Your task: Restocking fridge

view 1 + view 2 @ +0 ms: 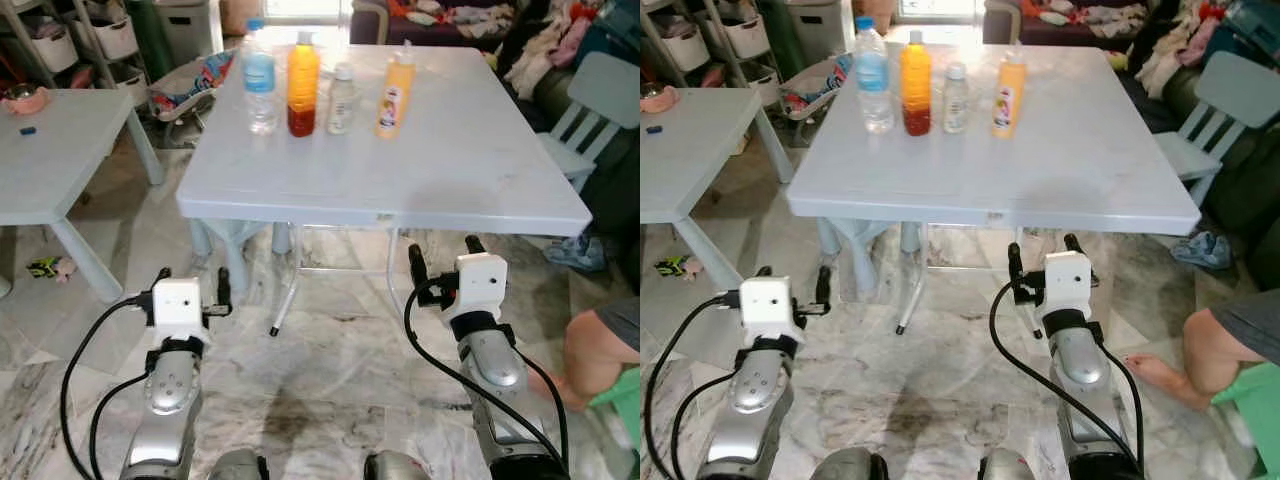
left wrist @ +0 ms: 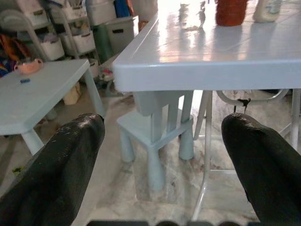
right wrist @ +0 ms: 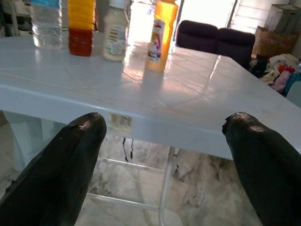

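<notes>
four bottles [image 1: 300, 85] stand in a row across the middle left of the table [image 1: 420, 170]. my left claw [image 1: 190, 283] and right claw [image 1: 445, 255] hang spread wide, holding nothing, low before the table's near edge, well apart from the bottles.

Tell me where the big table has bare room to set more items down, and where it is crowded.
The table is bare over its whole near half and right side, from the front edge up to the bottle row. The crowded strip is across the middle left: water bottle, orange-capped juice bottle, small pale bottle and yellow bottle, standing close together.
</notes>
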`<state>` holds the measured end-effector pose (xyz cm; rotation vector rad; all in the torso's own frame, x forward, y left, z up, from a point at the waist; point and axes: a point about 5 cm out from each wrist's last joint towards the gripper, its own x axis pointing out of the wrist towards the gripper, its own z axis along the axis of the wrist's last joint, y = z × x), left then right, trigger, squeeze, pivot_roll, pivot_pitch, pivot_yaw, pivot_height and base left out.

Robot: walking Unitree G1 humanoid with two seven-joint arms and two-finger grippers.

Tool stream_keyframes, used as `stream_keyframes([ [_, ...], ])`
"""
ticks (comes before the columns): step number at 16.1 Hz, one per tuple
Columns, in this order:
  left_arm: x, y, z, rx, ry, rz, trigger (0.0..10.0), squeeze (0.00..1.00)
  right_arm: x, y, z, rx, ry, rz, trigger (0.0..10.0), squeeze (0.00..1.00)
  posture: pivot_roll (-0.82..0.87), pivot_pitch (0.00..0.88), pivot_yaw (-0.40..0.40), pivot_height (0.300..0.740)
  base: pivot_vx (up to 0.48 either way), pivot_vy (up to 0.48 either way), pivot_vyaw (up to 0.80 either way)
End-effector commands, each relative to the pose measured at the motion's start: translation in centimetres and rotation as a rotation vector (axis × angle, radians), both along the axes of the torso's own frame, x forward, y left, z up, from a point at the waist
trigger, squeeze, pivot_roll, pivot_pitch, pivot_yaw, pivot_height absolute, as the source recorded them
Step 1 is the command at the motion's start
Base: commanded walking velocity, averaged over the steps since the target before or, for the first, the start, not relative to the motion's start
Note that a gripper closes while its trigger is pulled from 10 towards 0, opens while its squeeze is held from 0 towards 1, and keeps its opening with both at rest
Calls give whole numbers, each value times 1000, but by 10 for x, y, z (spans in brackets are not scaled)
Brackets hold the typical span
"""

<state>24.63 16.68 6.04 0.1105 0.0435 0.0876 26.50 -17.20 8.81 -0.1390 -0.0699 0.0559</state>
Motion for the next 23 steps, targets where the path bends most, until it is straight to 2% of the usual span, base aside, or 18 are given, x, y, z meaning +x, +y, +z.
stream_keyframes([
  [1,2,1,0,7,-4,-16,10000,0,6,0,8,-3,-37,-3,10000,0,11,0,28,740,0,0,0],
  [6,8,-3,7,6,-35,-30,10000,0,14,1,17,-10,-66,-18,10000,0,5,0,25,740,187,0,0],
  [9,4,-6,5,0,-28,-53,10000,0,10,-1,14,-20,-55,-32,10000,0,-2,0,34,740,434,0,0],
  [17,8,-11,5,-22,-29,-49,10000,0,20,2,21,-19,-66,-17,10000,0,-8,0,29,740,475,0,0],
  [23,11,-17,6,-28,-33,-68,10000,0,21,6,23,-19,-72,19,10000,0,-13,0,32,740,480,0,0],
])
